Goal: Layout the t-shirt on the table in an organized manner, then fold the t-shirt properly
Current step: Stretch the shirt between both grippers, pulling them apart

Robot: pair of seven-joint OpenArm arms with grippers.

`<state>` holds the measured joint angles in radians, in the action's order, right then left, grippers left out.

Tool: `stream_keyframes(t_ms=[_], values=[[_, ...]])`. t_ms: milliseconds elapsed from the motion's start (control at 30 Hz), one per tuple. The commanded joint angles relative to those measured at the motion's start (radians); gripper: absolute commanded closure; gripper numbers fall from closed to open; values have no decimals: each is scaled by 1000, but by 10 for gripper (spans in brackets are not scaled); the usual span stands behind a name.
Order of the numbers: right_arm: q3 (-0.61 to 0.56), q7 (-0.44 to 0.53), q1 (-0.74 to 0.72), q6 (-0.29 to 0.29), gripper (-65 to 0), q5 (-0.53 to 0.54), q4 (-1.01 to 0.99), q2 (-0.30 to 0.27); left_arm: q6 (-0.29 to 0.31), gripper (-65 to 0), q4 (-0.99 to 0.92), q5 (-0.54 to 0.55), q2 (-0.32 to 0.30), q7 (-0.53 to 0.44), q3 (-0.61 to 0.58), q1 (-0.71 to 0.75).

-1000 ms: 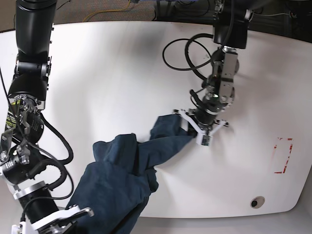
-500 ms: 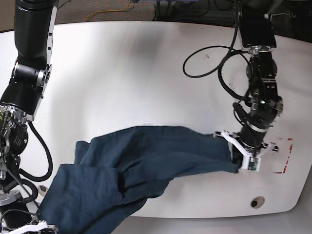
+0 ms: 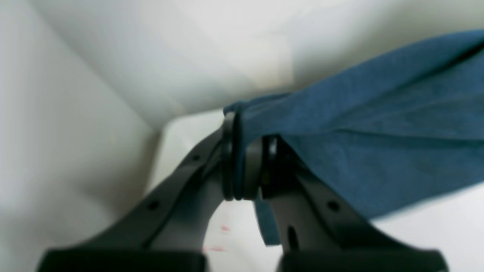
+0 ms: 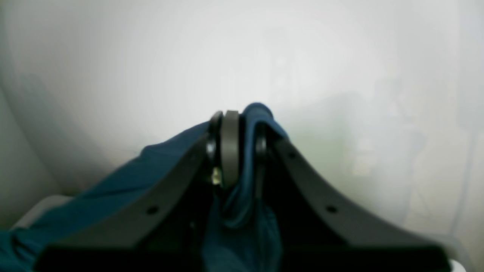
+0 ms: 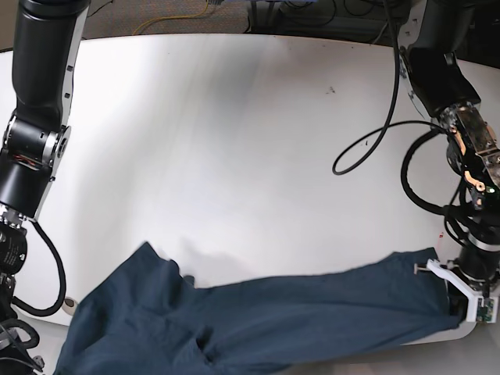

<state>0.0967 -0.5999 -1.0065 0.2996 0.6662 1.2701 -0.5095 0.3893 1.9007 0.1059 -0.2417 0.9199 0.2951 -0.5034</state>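
A: Start at the table's near edge. What's there?

B: The t-shirt (image 5: 258, 320), pulled into a long dark band held up in the air at the near edge of the table (image 5: 234, 141). Its long axis runs side to side in the base view. The part toward that view's left is still bunched and wrinkled; the part toward its right is drawn narrow.

A: Who has hold of it?

B: Both arms. The left gripper (image 5: 461, 301), up in the air on the base view's right, is clamped on a fold of cloth; its wrist view shows the blue fabric pinched between the closed pads (image 3: 236, 158) and streaming away to one side. The right gripper (image 4: 234, 151) is out of the base view, past its lower left corner, but its own camera shows its jaws closed on a rolled edge of the shirt.

A: So what does the next move turn on?

B: The shirt hangs between the two claws, held at either end. I'd judge it's mid-spread, and laying it flat means carrying that stretched band away from the near edge toward the bare middle of the table, both ends together.

A: Anything farther back?

B: Only bare white tabletop and the left arm's looping black cable (image 5: 375, 144).
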Motion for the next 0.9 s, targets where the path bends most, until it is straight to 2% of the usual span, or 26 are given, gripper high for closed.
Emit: stream_keyframes(t_ms=[0, 167, 500, 700, 867], values=[[1, 42, -84, 2, -2, 11, -22, -13, 12, 0, 21, 2, -15, -3, 6, -94], [-50, 42, -177, 2, -2, 11, -83, -16, 24, 0, 18, 2, -57, 38, 8, -206], [-73, 42, -283, 2, -2, 11, -198, -36, 27, 0, 15, 2, -77, 127, 8, -406], [-73, 39, -269, 2, -2, 11, -198, -41, 52, 0, 15, 2, -89, 132, 9, -400], [-65, 18, -177, 3, -2, 31, -169, -79, 69, 0, 15, 2, -87, 132, 11, -306]])
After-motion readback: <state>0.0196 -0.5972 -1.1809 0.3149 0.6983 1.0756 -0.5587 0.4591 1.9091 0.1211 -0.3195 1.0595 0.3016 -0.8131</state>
